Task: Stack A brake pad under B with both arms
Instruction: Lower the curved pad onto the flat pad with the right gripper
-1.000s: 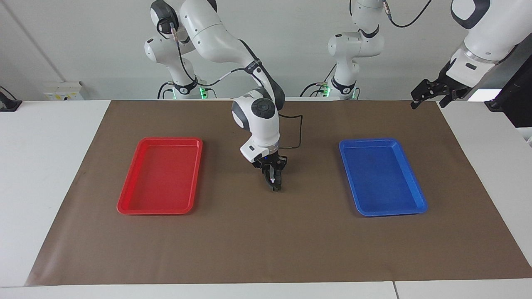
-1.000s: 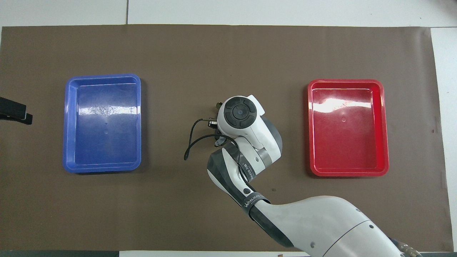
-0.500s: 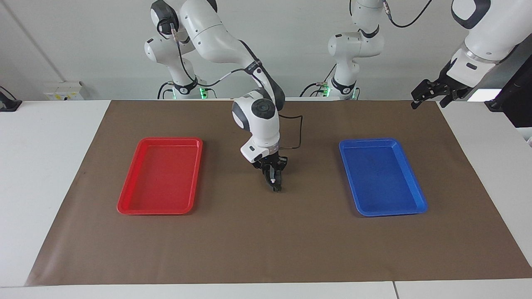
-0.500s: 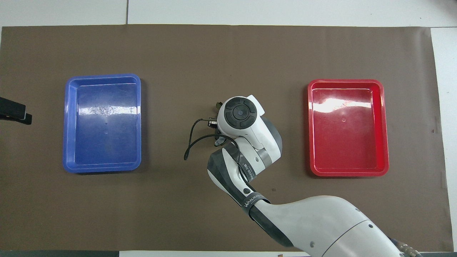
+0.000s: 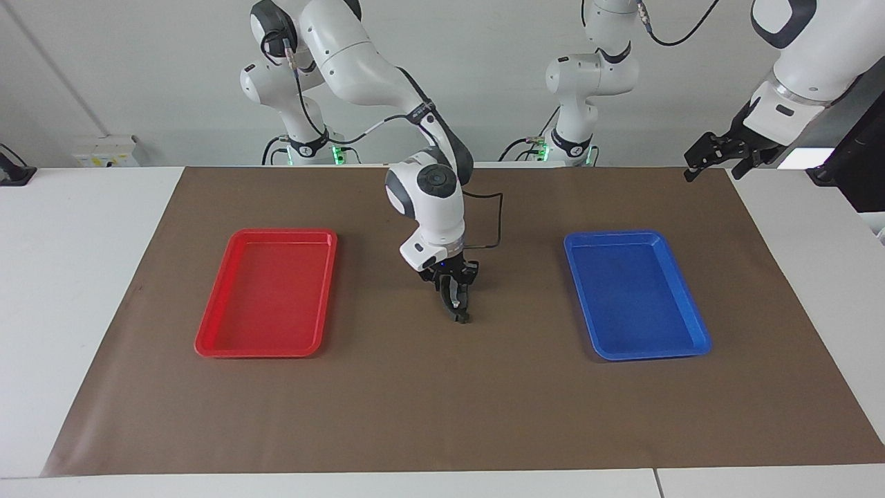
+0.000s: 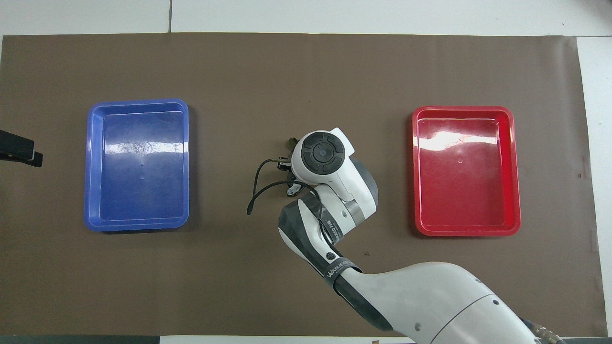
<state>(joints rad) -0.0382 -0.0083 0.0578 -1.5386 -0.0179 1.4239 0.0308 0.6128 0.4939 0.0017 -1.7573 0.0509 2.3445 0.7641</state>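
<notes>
My right gripper (image 5: 459, 312) points straight down at the middle of the brown mat (image 5: 442, 401), between the two trays. Its fingers are opening around a small dark piece (image 5: 462, 318) whose lower end touches the mat. I cannot tell whether this is the short pad A or the crescent B. In the overhead view the right wrist hides the gripper, and only a dark bit (image 6: 290, 142) shows at its edge. No other brake piece shows. My left gripper (image 5: 712, 171) waits open and empty, raised over the mat's corner at the left arm's end; it also shows in the overhead view (image 6: 21, 153).
A red tray (image 5: 207, 344) lies empty toward the right arm's end. A blue tray (image 5: 650, 355) lies empty toward the left arm's end. A black cable (image 5: 499, 221) loops from the right wrist.
My right gripper has opened slightly around the dark piece. The left arm has not moved.
</notes>
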